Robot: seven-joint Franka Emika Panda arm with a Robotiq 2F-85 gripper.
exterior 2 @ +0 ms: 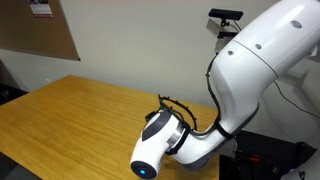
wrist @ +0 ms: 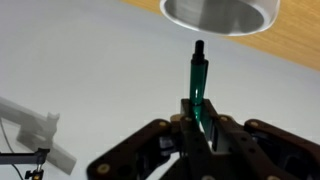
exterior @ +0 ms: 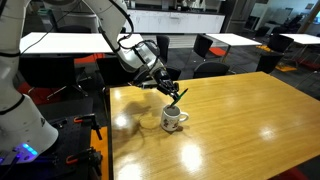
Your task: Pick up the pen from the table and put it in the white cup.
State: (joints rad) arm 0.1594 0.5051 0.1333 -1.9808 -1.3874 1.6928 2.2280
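In the wrist view my gripper is shut on the green pen, which sticks out from between the fingers toward the rim of the white cup at the top edge. In an exterior view the gripper hangs just above the white cup, which stands on the wooden table with its handle to the right; the pen shows as a thin dark line over the cup's mouth. In the remaining exterior view the arm's body hides the cup and most of the pen.
White-topped tables and black chairs stand behind the wooden table. The robot's white base rises at the left, beside the table's near edge. A corkboard hangs on the wall.
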